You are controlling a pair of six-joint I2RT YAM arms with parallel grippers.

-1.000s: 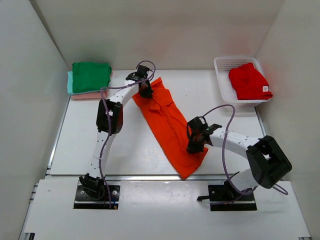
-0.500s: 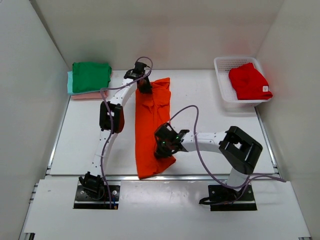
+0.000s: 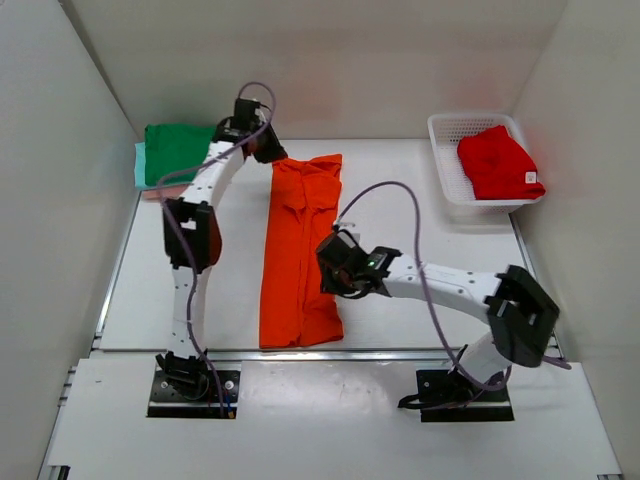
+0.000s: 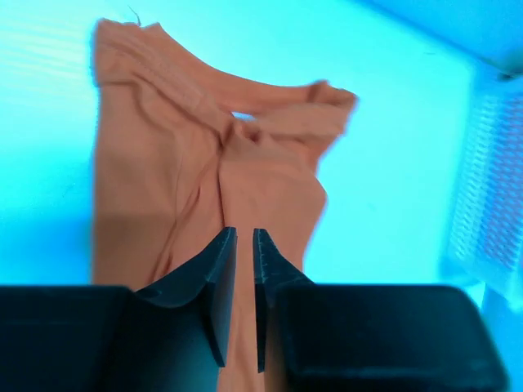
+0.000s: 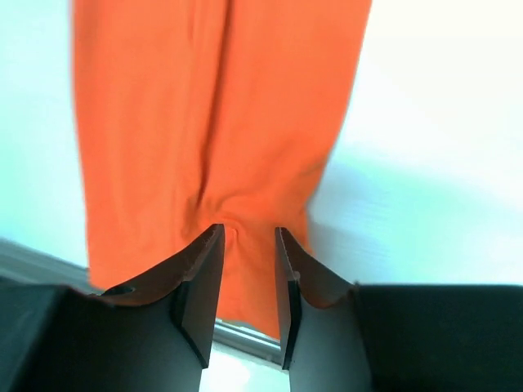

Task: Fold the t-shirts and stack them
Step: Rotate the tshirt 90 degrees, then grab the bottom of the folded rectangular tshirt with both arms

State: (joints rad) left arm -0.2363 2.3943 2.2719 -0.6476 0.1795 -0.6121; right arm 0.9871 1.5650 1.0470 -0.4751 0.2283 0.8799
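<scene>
The bright orange t-shirt [image 3: 298, 250] lies on the table as a long narrow folded strip, running from far to near. It also shows in the left wrist view [image 4: 163, 163] and the right wrist view [image 5: 204, 106]. My left gripper [image 3: 270, 151] [image 4: 243, 233] hangs above the shirt's far end, jaws parted by a thin slit, empty. My right gripper [image 3: 330, 283] [image 5: 248, 230] is open just over the shirt's near right part, with nothing between its tips. The dark green shirt [image 3: 182, 152] tops a folded stack over mint [image 3: 138, 166] and pink [image 3: 165, 192]. The red shirt [image 3: 497, 160] lies in the basket.
The white mesh basket [image 3: 441, 150] stands at the far right; its mesh shows at the right edge of the left wrist view [image 4: 498, 188]. The folded stack sits at the far left by the wall. The table's metal front edge [image 3: 400, 353] runs just below the orange shirt's near end.
Both arms swung the orange shirt from a diagonal to a straight far-to-near strip. The left gripper let go and moved up and left. The right gripper opened and moved up.
</scene>
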